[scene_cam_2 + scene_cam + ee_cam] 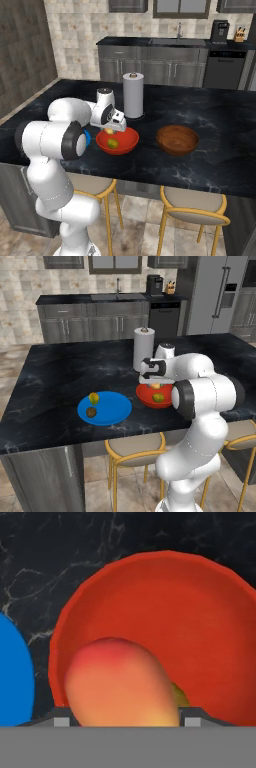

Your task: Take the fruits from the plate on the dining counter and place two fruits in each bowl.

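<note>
Gripper (120,722) clamped on the peach-orange fruit (120,682), hanging right over the red bowl (200,627) with a yellow-green fruit (158,398) already inside.

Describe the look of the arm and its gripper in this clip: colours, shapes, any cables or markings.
The arm is glossy white, built of rounded, bulbous segments with dark grey to black discs at the joints. No cables or markings are visible. The gripper has a white boxy hand with a dark face; in the hand view its finger tips appear small and grey.
</note>
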